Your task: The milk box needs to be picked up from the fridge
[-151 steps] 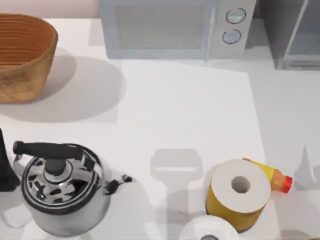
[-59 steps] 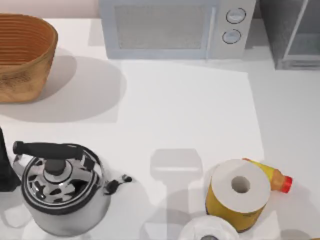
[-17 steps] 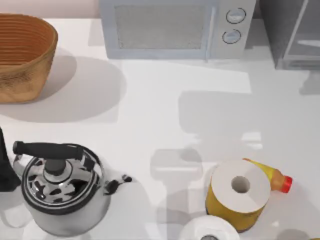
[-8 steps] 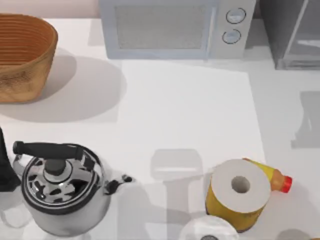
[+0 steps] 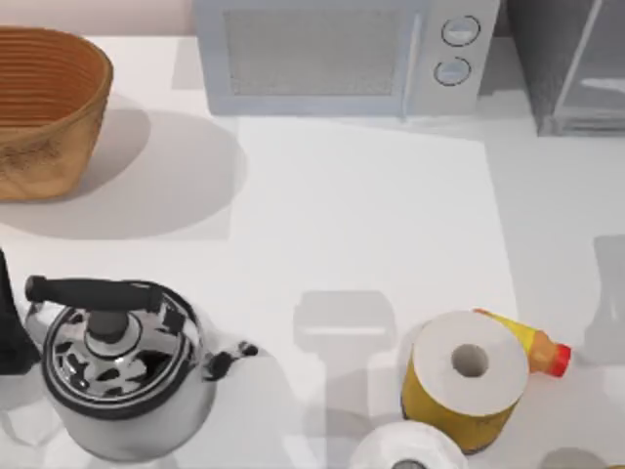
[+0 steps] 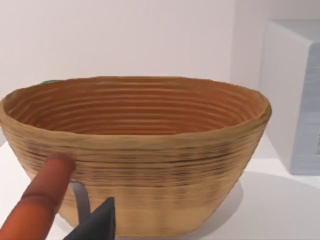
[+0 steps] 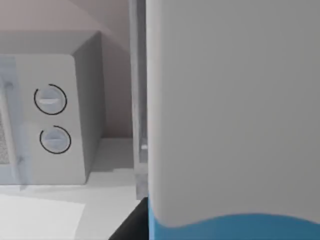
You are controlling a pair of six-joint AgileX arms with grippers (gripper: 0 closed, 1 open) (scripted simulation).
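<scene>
Woven basket [image 6: 140,150] close (microwave [image 6: 295,95] beside), on table [image 6: 270,205].

Milk box [image 7: 232,110] showing pale grey-white face, sky-blue below. Fridge [image 5: 571,63] showing dark grey body, pale bluish door. Microwave [image 5: 342,54] appearing white, mesh-patterned window. Basket [image 5: 44,107] showing tan ribbed weave. Kettle [image 5: 122,376] gleaming chrome, black handle. Bottle [image 5: 535,347] showing yellow, red cap. Paper roll [image 5: 467,376] showing white top, yellow side.

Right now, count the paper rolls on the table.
2. One roll stands at the near right beside the yellow bottle; the second roll sits just in front of it, cut off by the top view's bottom edge.
</scene>
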